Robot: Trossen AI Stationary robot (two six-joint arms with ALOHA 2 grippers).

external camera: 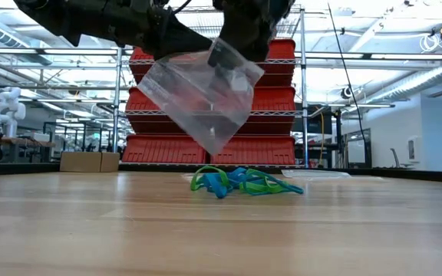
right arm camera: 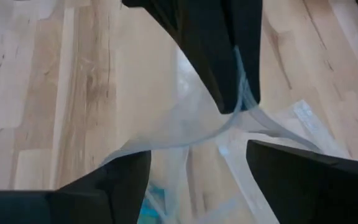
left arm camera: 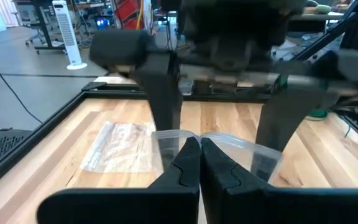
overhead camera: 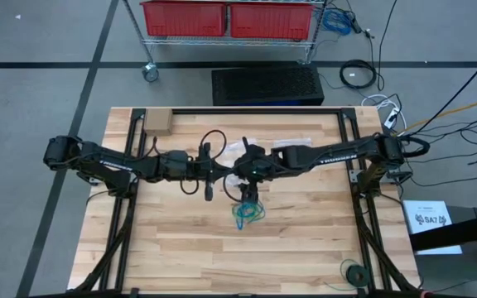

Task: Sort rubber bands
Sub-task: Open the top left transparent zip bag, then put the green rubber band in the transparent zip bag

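The rubber bands (overhead camera: 247, 213) lie in a small green, teal and blue heap (external camera: 244, 182) on the wooden table, and no gripper touches them. Right above them a clear plastic bag (external camera: 206, 96) hangs in the air, tilted. My left gripper (left arm camera: 199, 152) is shut on the bag's rim. My right gripper (right arm camera: 197, 180) is open wide and points down at the bag's mouth. Both grippers meet over the table's middle, the left one (overhead camera: 219, 172) beside the right one (overhead camera: 250, 189). My left gripper pinches the bag's top rim (left arm camera: 194, 135) between its two fingertips, coming level from the table's left. The bag hangs below, clear of the table and slanted. My right gripper comes from above with spread fingers (left arm camera: 166, 118) at the bag's mouth. The film (right arm camera: 166, 134) stretches toward one finger; whether the fingers are inside it I cannot tell.
More clear bags lie flat on the table's far side (overhead camera: 284, 145), one showing in the left wrist view (left arm camera: 120, 146). A cardboard box (overhead camera: 156, 124) sits at the far left corner. A dark green roll (overhead camera: 354, 271) lies near the right front edge.
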